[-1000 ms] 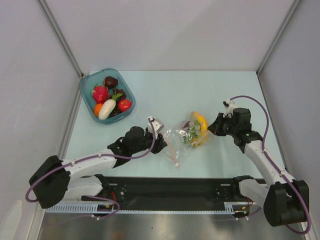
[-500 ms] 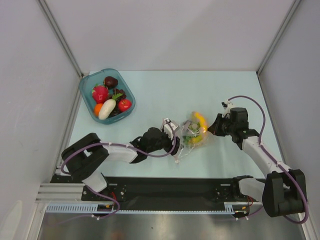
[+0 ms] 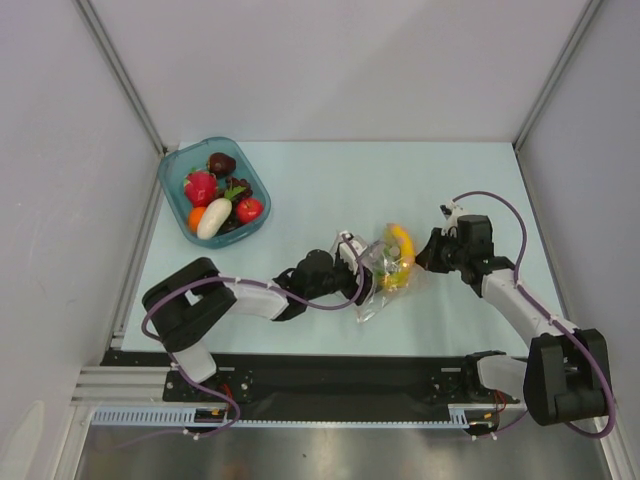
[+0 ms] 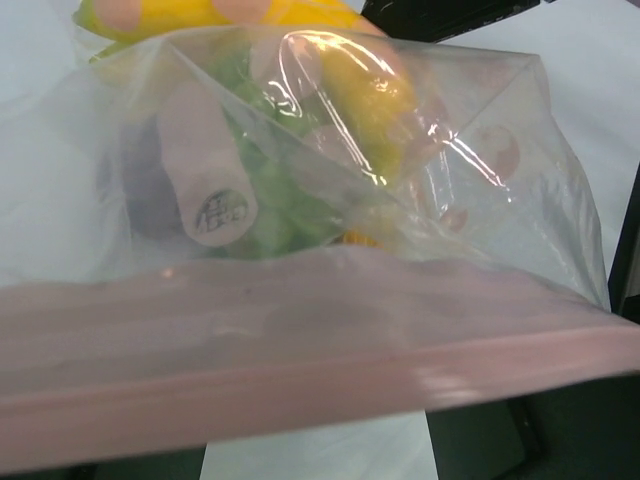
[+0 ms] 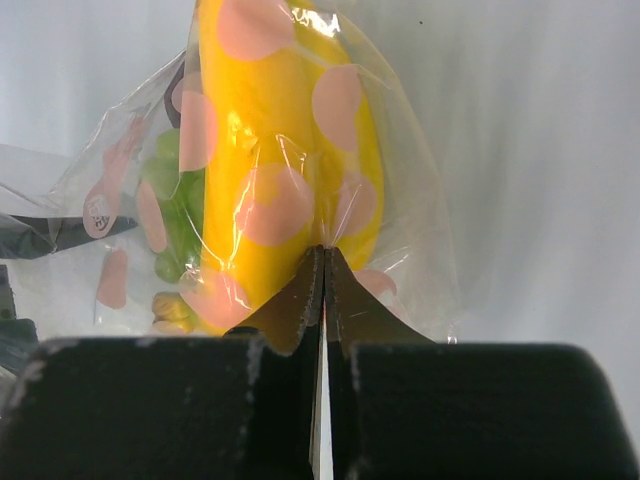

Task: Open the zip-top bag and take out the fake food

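1. Two tools at one zip-top bag (image 3: 375,288), near the middle of the pale tabletop (image 3: 330,180) and a little toward the near edge: left tool (image 3: 353,268) at its left side, right tool (image 3: 421,257) at its right.
2. Right tool: fingers (image 5: 290,300) pressed flat together, pinching a fold of the bag's clear film just below the banana (image 5: 270,170).
3. Left tool: close against the bag's zip end, the pinkish zip strip (image 4: 300,365) across the whole left wrist view. Only one dark finger (image 4: 627,250) showing, at the right margin; the tool is open.
4. Fake food (image 3: 398,262) all inside the bag, bunched toward the right tool's end: yellow banana uppermost, green grapes (image 4: 275,205) beneath it, behind a pink shape (image 4: 205,165) with a round logo printed on the film, a dark purple piece (image 4: 140,195) just beside that.
5. Zip strip unbroken from edge to edge in the left wrist view; sealed or not, unclear.
6. Bag film crinkled and glossy, printed with pink dots over the banana.
7. Teal tray (image 3: 165,185) at the far left corner of the tabletop, well apart from the bag, holding red, white, orange and dark toy pieces (image 3: 215,200).
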`<act>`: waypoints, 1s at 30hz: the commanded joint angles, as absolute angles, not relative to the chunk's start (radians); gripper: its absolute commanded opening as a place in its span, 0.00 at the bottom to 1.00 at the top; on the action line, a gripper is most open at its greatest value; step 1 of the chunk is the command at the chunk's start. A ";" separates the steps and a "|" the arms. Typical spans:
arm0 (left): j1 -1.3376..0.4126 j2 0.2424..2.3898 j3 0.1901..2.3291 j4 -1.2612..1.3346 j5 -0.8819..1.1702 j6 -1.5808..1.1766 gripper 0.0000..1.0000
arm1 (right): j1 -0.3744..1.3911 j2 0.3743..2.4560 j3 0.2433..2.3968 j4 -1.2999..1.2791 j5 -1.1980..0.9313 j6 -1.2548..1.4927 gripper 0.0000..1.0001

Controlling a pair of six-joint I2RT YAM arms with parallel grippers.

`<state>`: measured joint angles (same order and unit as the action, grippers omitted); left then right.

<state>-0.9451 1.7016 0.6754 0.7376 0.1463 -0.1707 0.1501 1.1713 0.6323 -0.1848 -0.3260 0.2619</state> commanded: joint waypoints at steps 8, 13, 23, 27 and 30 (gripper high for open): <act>-0.971 1.796 0.791 0.813 0.206 -0.216 0.75 | 0.172 1.186 0.632 -0.150 -0.331 0.273 0.00; -0.982 1.807 0.815 0.756 0.232 -0.213 0.62 | 0.173 1.183 0.629 -0.149 -0.330 0.273 0.00; -0.994 1.669 0.759 0.598 0.213 -0.173 0.10 | 0.137 1.164 0.646 -0.184 -0.275 0.264 0.00; -0.994 1.570 0.703 0.523 0.181 -0.164 0.04 | 0.123 1.151 0.650 -0.195 -0.252 0.258 0.00; -0.994 1.487 0.658 0.483 0.161 -0.166 0.03 | 0.117 1.149 0.658 -0.202 -0.242 0.255 0.00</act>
